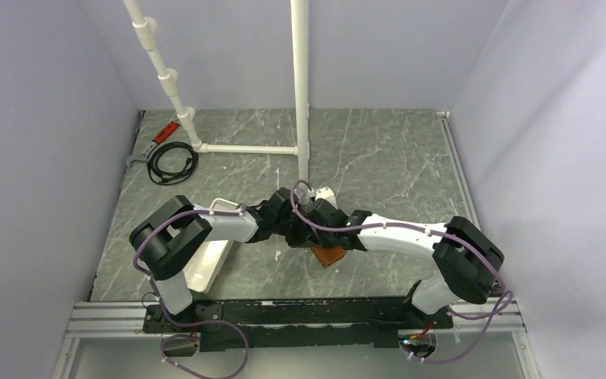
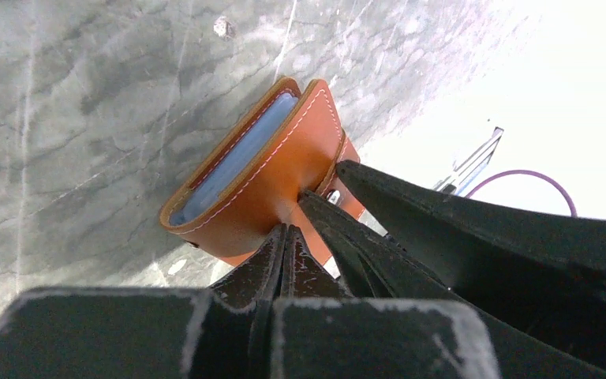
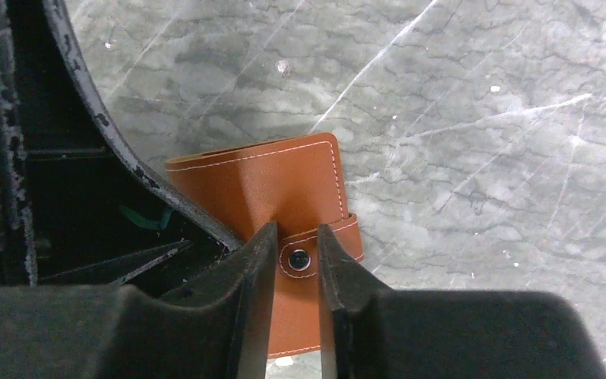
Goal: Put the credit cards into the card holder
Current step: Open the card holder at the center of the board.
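**Both grippers meet at the card holder, blue card already in its pocket**

The flat reddish-brown leather card holder (image 1: 330, 256) lies near the middle of the grey marble-patterned table (image 1: 379, 158), just in front of the two wrists, which come together over it.

From the left wrist view, a thin light blue credit card (image 2: 237, 158) sits inside the pocket, and only its long edge shows between the leather layers. A grey-silver card I cannot find in any view; it may be hidden in the holder or under the arms.

The left gripper (image 2: 284, 229) has its fingers pressed together at the near edge of the holder. It seems to pinch one leather layer there, probably to keep the holder from sliding while the other arm works.

The right gripper (image 3: 296, 230) comes from the opposite side. Its fingers stand with only a narrow gap, and the small leather strap with a metal snap button (image 3: 298, 258) shows in this gap. Whether the fingers grip the strap or only rest on it, the pictures do not tell.

My judgement is that the insertion is mostly done for the blue card, and the present step concerns the strap, perhaps to close it.

A long white plastic tray (image 1: 205, 268) stays beside the left arm, well apart from the work.
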Robot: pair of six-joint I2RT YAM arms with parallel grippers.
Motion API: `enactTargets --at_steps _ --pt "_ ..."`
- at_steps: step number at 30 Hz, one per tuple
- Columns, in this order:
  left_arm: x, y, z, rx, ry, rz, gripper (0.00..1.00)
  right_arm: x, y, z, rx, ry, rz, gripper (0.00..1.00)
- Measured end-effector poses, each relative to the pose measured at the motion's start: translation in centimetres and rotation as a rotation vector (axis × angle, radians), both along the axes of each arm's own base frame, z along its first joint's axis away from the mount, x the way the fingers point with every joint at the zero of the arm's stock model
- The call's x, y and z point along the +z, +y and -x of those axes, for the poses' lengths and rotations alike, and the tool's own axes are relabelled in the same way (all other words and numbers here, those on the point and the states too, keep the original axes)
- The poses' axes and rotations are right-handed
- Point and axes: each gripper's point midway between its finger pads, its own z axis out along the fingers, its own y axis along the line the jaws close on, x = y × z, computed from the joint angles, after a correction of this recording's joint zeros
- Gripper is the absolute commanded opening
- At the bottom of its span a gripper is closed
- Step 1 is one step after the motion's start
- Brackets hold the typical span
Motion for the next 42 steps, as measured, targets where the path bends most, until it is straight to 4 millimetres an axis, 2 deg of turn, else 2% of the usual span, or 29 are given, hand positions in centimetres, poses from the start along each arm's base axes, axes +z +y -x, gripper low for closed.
enactTargets --at_steps 5,11,14,16,20,21,22,23,29,31,33,36,39,42 --pt "-0.2 0.1 -0.1 0.051 0.046 -0.012 0.0 0.1 -0.1 -0.2 -0.033 -0.063 0.043 0.01" --pt "-0.5 0.2 -0.2 0.1 0.112 -0.073 0.0 0.4 -0.4 -0.4 -0.068 -0.084 0.007 0.0" --pt "-0.6 0.1 -0.2 0.109 0.141 -0.091 0.0 0.7 -0.8 -0.6 -0.099 -0.043 -0.064 0.0" --pt "-0.6 0.1 -0.2 0.116 0.158 -0.099 0.0 0.8 -2.1 -1.1 -0.153 0.001 -0.13 0.0" --pt "-0.6 0.1 -0.1 0.125 0.172 -0.104 0.0 1.4 -6.6 -2.5 -0.333 0.058 -0.282 0.0" --pt "-0.6 0.1 -0.2 0.126 0.172 -0.105 0.0 1.6 -7.3 -2.4 -0.354 0.062 -0.296 0.08" --pt "-0.6 0.1 -0.2 0.125 0.171 -0.104 0.0 1.9 -7.6 -2.3 -0.359 0.068 -0.308 0.25" --pt "-0.6 0.2 -0.2 0.125 0.17 -0.104 0.0 2.3 -7.5 -2.1 -0.347 0.068 -0.321 0.36" --pt "-0.5 0.1 -0.2 0.089 0.132 -0.106 0.0 2.9 -6.0 -0.3 -0.223 0.135 -0.277 0.7" --pt "-0.5 0.1 -0.2 0.074 0.117 -0.109 0.0 2.9 -4.8 0.8 -0.147 0.164 -0.287 0.74" --pt "-0.5 0.1 -0.2 0.061 0.103 -0.112 0.0 3.0 -3.3 2.0 -0.057 0.179 -0.297 0.71" --pt "-0.5 0.1 -0.2 0.049 0.09 -0.114 0.0 2.1 -1.9 2.9 0.018 0.2 -0.26 0.55" --pt "-0.5 0.1 -0.2 0.04 0.081 -0.115 0.0 0.1 -2.3 1.9 -0.02 0.219 -0.162 0.38" --pt "-0.4 0.1 -0.2 0.036 0.065 -0.121 0.0 -0.2 -2.8 1.0 -0.077 0.198 -0.1 0.37"
